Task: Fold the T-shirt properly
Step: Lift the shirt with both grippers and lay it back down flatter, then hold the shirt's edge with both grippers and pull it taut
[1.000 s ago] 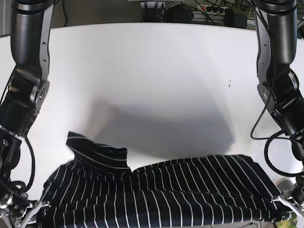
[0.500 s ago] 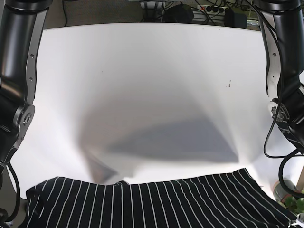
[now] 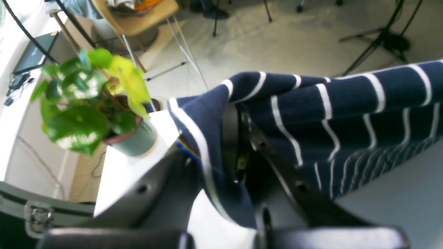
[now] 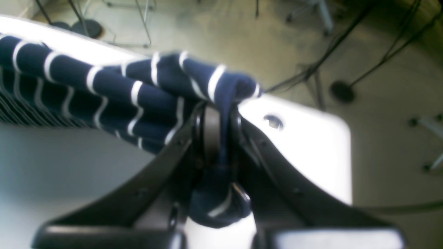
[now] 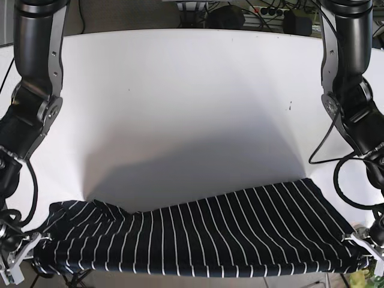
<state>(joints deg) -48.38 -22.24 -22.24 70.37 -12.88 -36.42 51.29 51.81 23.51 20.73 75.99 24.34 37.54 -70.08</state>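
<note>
The soft, dark striped T-shirt (image 5: 198, 231) sags along the surface's (image 5: 192, 108) near edge, each corner pinched in the closed left tool (image 3: 238, 152) and right tool (image 4: 221, 138).

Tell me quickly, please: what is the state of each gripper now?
Left gripper: closed on the T-shirt corner.
Right gripper: closed on the T-shirt's other corner.

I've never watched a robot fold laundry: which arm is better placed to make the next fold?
Neither alone. The left gripper and right gripper each pinch one end of the T-shirt, stretched along the table near edge. Probably both carry it together.
</note>
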